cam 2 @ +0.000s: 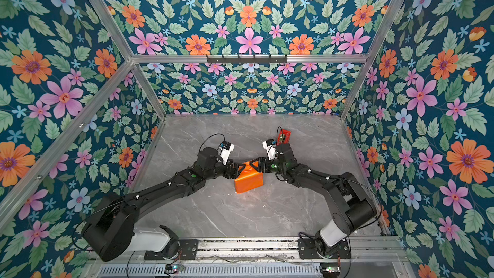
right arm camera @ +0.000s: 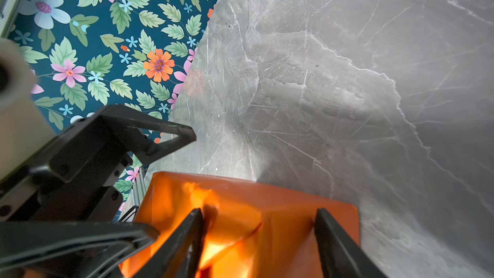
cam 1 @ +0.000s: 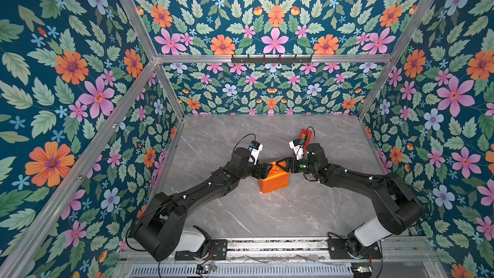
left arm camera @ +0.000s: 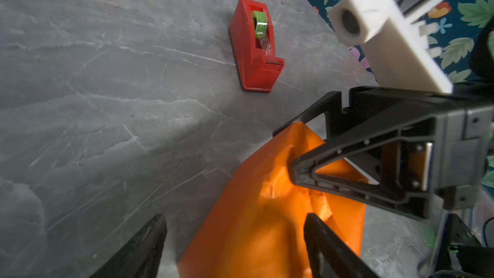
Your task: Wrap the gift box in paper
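- Parcel at mid-table: the paper [cam 1: 274,180], orange and creased, fully encloses the gift box on the marble table [cam 1: 267,215], between the two arms.
- We see the left gripper [left arm camera: 234,221] with its jaws spread wide astride the parcel's left end, one finger clear of the paper.
- The right gripper [right arm camera: 258,212] also has its jaws spread, at the parcel's far right edge; one fingertip [left arm camera: 295,165] dents the top fold.
- Risk, in our judgement: we make out no tape on the folds, so the crumpled flap may spring open once that fingertip lifts. A push from either arm could also slide the parcel.
- The two wrists nearly meet above the parcel, so a careless swing could knock them together.
- Hidden: the gift box shows nowhere. The red tape dispenser [left arm camera: 254,49], far right, is half covered by the right wrist in both top views. Whether the parcel lies flat or is propped on an edge, we cannot tell.
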You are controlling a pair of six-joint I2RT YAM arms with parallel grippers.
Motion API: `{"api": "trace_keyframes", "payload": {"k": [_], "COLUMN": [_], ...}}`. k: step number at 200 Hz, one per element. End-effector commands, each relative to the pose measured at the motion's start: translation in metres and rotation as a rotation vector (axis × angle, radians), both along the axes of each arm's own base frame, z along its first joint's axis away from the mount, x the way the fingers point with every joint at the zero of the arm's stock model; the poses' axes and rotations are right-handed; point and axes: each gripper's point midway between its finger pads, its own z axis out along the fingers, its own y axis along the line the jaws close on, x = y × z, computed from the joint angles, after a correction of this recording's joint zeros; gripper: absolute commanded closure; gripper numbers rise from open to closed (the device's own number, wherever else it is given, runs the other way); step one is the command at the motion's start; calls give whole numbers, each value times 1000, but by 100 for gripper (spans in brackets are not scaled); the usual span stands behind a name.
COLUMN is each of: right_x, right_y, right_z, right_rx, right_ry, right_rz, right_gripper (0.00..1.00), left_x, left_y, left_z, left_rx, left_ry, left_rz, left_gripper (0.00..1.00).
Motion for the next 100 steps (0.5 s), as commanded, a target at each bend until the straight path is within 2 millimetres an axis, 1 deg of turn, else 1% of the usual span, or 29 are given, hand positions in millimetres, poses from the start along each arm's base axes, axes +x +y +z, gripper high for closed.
{"api": "trace_keyframes", "payload": {"k": [1,12,28,47,60,76,100], "right_x": [-18,-17,-15,-13,-13,-17,-24], "right_y": [-8,-7,-5,-1,1,3,4], "right_z": [-26,-22,-10,7,13,15,9], "right_rx": [-75,-71,-53,-10,10,10,3], "right_ry": [103,99,89,76,78,86,113], "right_rz": [19,21,20,19,16,18,18], "right_gripper": [33,33,32,29,28,27,25], "left_x": [-5,-10,-14,-16,-17,-16,-15], "left_y": [2,3,8,11,11,11,10], "left_z": [-15,-22,-32,-36,-37,-37,-35], "left_rx": [30,49,86,110,112,111,110], "left_ry": [61,79,92,86,90,88,84], "left_rz": [-1,-19,-29,-33,-39,-39,-38], "left_gripper": [16,16,16,16,16,16,16]}}
